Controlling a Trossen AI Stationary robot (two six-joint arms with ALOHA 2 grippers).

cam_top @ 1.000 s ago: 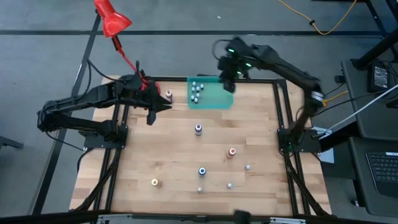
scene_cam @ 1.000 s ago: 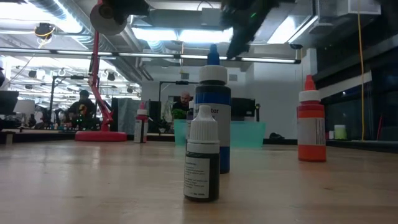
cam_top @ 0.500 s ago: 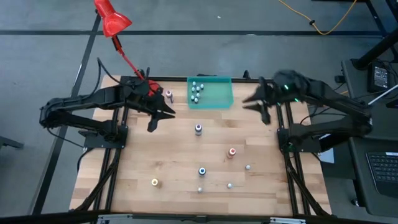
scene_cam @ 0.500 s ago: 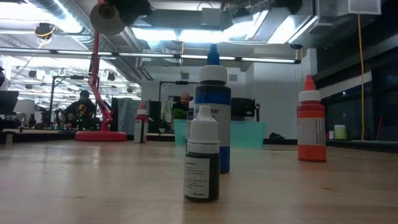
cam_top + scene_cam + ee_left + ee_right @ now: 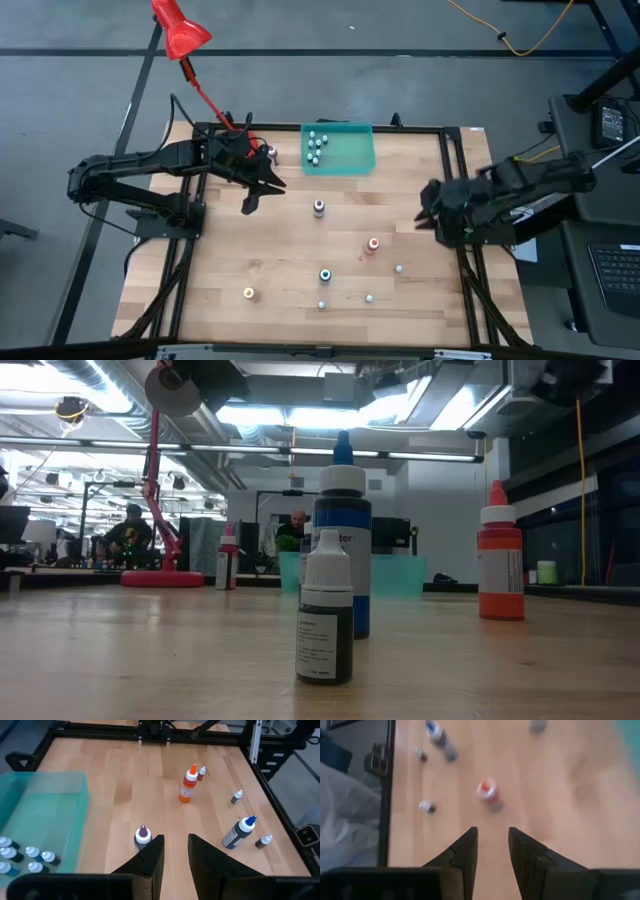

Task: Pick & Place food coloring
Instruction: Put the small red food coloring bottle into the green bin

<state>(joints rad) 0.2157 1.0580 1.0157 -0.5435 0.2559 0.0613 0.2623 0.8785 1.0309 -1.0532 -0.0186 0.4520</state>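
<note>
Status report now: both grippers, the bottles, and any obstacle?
Left gripper open, empty, beside the purple bottle. Right gripper open, empty, facing the orange bottle. Several small bottles in teal tray. Nothing blocking.

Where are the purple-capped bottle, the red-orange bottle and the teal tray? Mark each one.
purple-capped bottle (image 5: 319,207), high view, on its cap.
red-orange bottle (image 5: 188,784), left wrist view, on its body.
teal tray (image 5: 354,157), high view, on a bare part of its floor.
</note>
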